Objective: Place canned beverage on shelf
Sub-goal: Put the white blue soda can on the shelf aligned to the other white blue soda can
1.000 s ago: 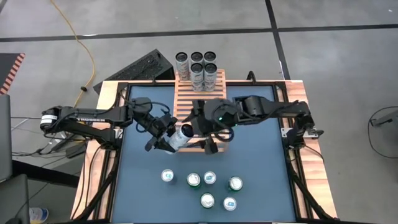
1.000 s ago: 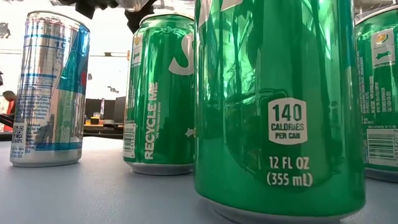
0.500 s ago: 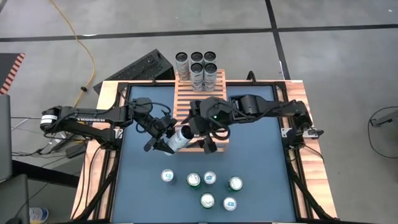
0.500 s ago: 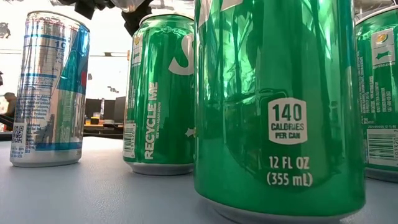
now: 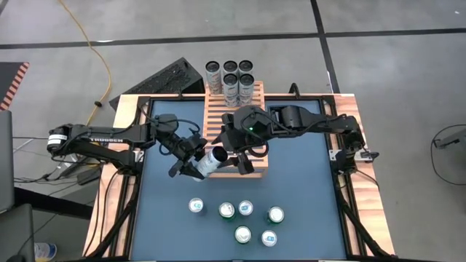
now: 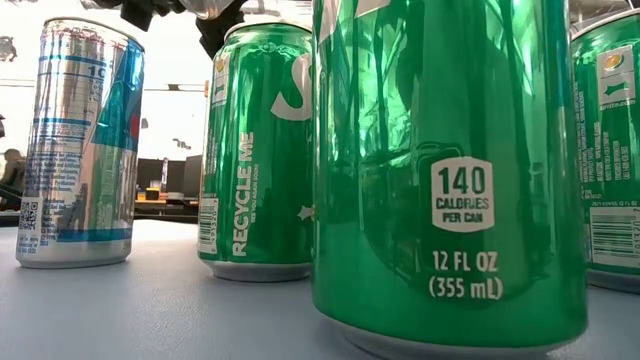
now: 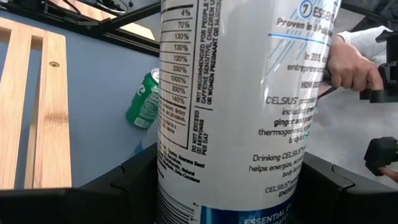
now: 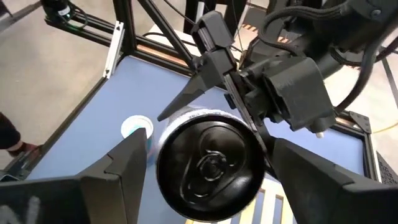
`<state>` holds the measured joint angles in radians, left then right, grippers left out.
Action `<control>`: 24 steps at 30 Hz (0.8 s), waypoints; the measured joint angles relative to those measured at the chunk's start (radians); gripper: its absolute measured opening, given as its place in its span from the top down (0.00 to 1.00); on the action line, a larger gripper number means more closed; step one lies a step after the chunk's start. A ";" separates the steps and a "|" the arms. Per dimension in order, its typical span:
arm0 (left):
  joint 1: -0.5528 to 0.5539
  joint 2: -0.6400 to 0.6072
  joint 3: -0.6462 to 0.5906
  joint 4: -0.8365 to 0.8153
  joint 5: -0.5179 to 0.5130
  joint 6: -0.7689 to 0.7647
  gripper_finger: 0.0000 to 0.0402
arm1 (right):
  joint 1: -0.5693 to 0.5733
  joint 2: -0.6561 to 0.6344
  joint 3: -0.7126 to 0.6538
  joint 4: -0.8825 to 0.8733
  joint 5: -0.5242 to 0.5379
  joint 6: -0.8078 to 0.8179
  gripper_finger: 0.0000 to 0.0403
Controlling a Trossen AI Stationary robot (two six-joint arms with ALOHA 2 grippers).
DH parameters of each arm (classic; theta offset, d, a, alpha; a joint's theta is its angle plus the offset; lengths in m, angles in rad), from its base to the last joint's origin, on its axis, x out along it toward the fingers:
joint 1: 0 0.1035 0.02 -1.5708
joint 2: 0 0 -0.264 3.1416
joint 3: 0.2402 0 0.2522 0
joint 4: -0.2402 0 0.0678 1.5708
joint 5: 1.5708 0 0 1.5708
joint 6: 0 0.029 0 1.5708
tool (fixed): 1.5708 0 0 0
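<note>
Left gripper (image 5: 195, 163) clamps the white Celsius can (image 5: 211, 157) above the shelf (image 5: 218, 116) edge. Our right gripper (image 8: 205, 165) straddles its top end, fingers apart. We should close squarely before left releases, then stand it beside the 5 shelved cans (image 5: 231, 78).

Green can (image 6: 450, 170) reads "140 CALORIES PER CAN"; white can (image 7: 242, 106) reads "CELSIUS".

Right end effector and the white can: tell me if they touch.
Apart. The right wrist view shows a gap between each of the right end effector's fingers and the white can, held by the left end effector.
</note>
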<state>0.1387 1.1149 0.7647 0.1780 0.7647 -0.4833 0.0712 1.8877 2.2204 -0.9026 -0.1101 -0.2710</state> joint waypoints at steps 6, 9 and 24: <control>0.000 0.000 0.024 0.003 0.000 0.009 0.37 | -0.002 0.000 0.000 0.007 -0.031 -0.006 0.28; 0.000 0.000 0.027 -0.006 0.000 0.017 0.37 | -0.002 0.000 0.000 0.022 -0.022 -0.010 0.28; 0.000 0.000 0.027 -0.008 -0.009 0.011 0.37 | -0.006 0.052 0.000 -0.017 -0.046 0.004 0.46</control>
<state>0.1387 1.1152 0.7914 0.1698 0.7554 -0.4725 0.0650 1.9400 2.2200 -0.9200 -0.1558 -0.2672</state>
